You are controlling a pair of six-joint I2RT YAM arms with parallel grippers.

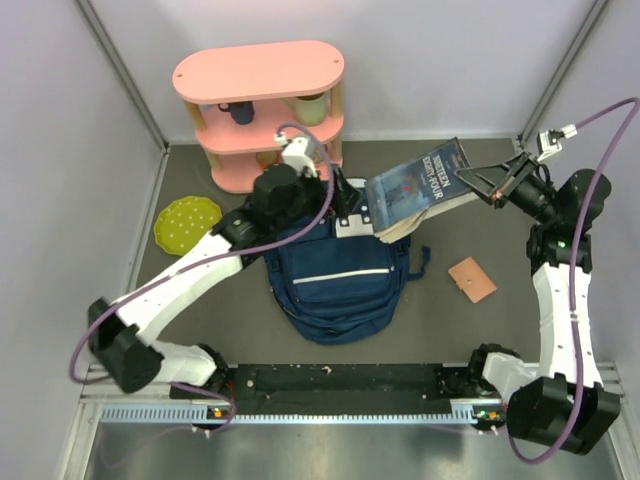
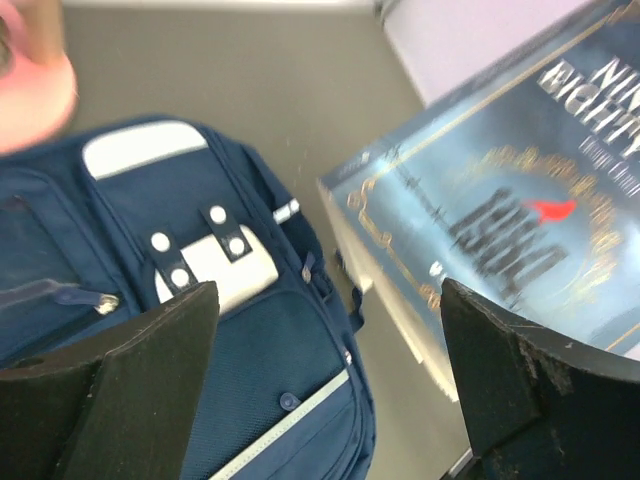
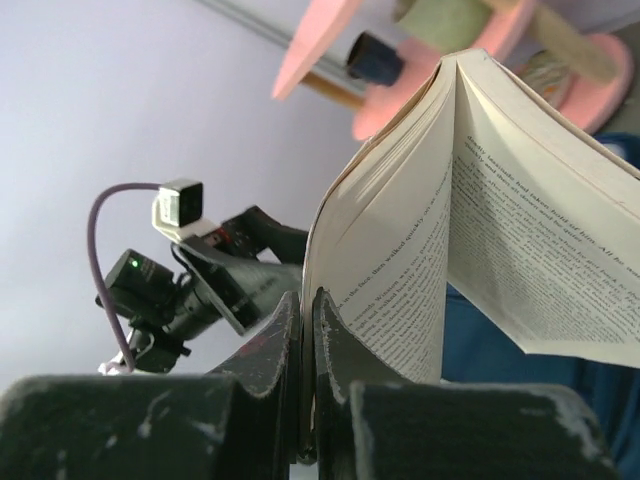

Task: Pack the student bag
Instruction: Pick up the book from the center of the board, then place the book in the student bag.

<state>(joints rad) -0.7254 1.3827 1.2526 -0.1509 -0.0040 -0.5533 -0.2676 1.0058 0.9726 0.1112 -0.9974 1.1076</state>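
From above, the student bag (image 1: 335,285) lies flat on the bench (image 1: 200,330), at its middle and just beyond my two bases. It is navy blue, with a white stripe across the front pocket and a white patch near its far end. My left arm (image 1: 200,265) reaches over the bag's far left corner. My right pincer (image 1: 492,184) holds a blue-covered book (image 1: 420,183) by its right edge, tilted above the bag's far right corner. At the far left stands a pink shelf (image 1: 260,75) with a dark cup (image 1: 240,110) and a pale yellow-green cup (image 1: 312,105) on its upper tier. I cannot make out what is on the lower tier. A green plate (image 1: 185,222) lies left of the bag and a small tan flat piece (image 1: 471,279) lies to its right.

From my left wrist, my left pincer (image 2: 330,340) stands wide apart, gripping nothing. Below it are the bag's pockets, zip pulls, the white patch (image 2: 215,262) with its dark studded tabs, and the stripe. The book's cover fills the right side.

From my right wrist, that pincer is clamped together on a thin outer layer of the book, whether cover or a few pages I cannot tell. The pages fan open above blue fabric.
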